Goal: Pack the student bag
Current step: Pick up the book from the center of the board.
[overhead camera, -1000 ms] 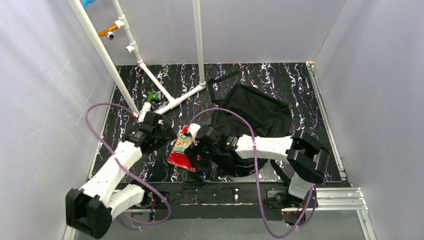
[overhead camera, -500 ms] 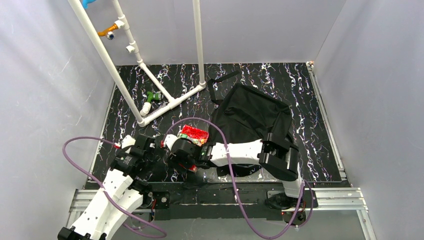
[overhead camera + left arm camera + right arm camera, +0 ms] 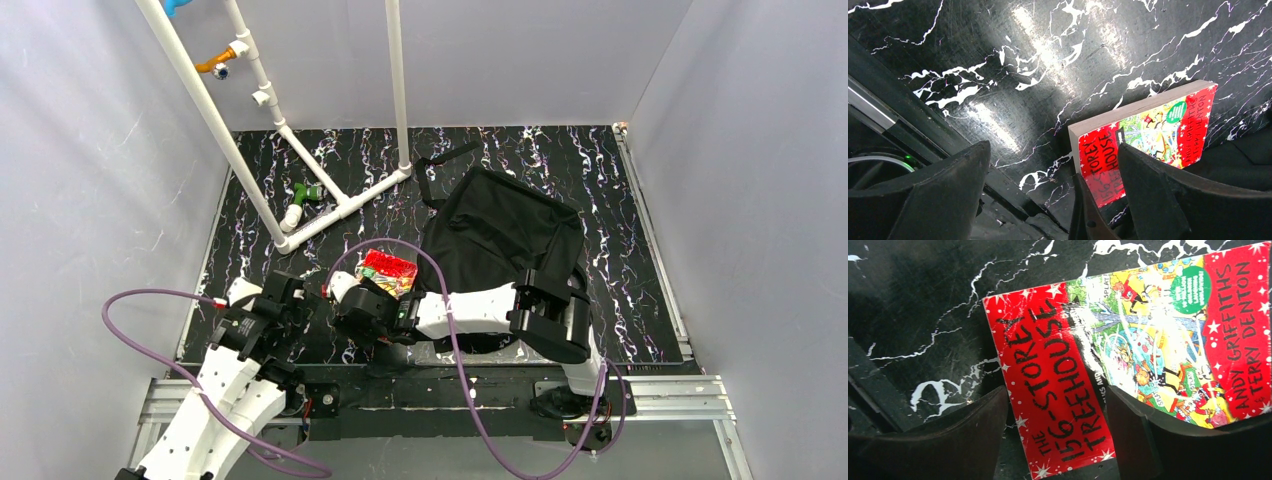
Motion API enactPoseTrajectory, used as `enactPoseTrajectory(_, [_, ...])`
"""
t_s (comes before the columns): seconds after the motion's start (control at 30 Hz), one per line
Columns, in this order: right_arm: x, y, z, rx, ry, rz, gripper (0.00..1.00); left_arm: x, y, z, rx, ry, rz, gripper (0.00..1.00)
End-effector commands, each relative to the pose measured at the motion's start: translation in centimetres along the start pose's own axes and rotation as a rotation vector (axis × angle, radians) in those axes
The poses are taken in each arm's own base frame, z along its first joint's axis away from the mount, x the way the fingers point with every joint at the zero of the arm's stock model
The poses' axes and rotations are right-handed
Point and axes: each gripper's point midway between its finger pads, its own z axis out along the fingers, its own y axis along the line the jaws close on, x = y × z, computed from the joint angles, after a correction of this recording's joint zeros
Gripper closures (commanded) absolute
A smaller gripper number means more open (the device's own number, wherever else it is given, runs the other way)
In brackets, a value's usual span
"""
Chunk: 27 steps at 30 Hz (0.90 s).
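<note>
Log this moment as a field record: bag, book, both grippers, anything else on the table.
student bag: black, lying flat on the table, right of centre
book: red paperback, cover up, flat on the table beside the bag's left edge, not in the bag
right gripper: jaws apart, low over the book's near corner; one finger over the cover, the other over bare table
left gripper: wide open, holding nothing, left of the book
other: white pipe frame at back left

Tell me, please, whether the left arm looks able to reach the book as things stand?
Probably not cleanly: the book lies flat just ahead of the open left tool, but the right tool hangs over its near end and would likely block a grasp.
</note>
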Motion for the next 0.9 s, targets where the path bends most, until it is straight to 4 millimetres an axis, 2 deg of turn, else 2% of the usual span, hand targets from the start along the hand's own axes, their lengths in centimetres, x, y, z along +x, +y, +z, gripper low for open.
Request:
enactPoseTrajectory(0.0, [1.0, -0.4, 0.3, 0.068, 0.001, -0.043, 0.19, 0.8, 1.7, 0.1, -0.081, 0.035, 0.001, 0.02])
enactPoseTrajectory(0.1, [1.3, 0.6, 0.5, 0.046, 0.007, -0.072, 0.12, 0.7, 1.6, 0.2, -0.085, 0.030, 0.006, 0.02])
enactPoseTrajectory(0.17, [1.6, 0.6, 0.8, 0.072, 0.020, -0.094, 0.11, 0.6, 1.5, 0.3, -0.084, 0.026, 0.013, 0.02])
enactPoseTrajectory(0.23, [2.1, -0.3, 1.0, 0.141, 0.031, -0.111, 0.14, 0.8, 1.5, 0.6, -0.089, 0.032, 0.019, 0.02])
enactPoseTrajectory(0.37, [2.1, -1.3, 0.7, 0.199, 0.014, -0.122, 0.31, 1.6, 1.7, 0.9, -0.102, 0.069, 0.033, 0.02])
enactPoseTrajectory(0.53, [1.2, 0.4, 0.4, 0.089, -0.017, -0.102, 0.57, 2.2, 1.2, 1.2, -0.079, 0.097, 0.042, 0.02])
enactPoseTrajectory(0.7, [0.8, 1.6, 0.3, -0.036, -0.029, -0.004, 0.98, 3.6, -0.6, 1.5, 0.011, 0.161, 0.054, 0.02])
enactPoseTrajectory(0.87, [0.0, 1.2, -0.2, -0.115, -0.034, 0.085, 0.99, 4.4, -1.3, 1.4, 0.038, 0.209, 0.056, 0.02])
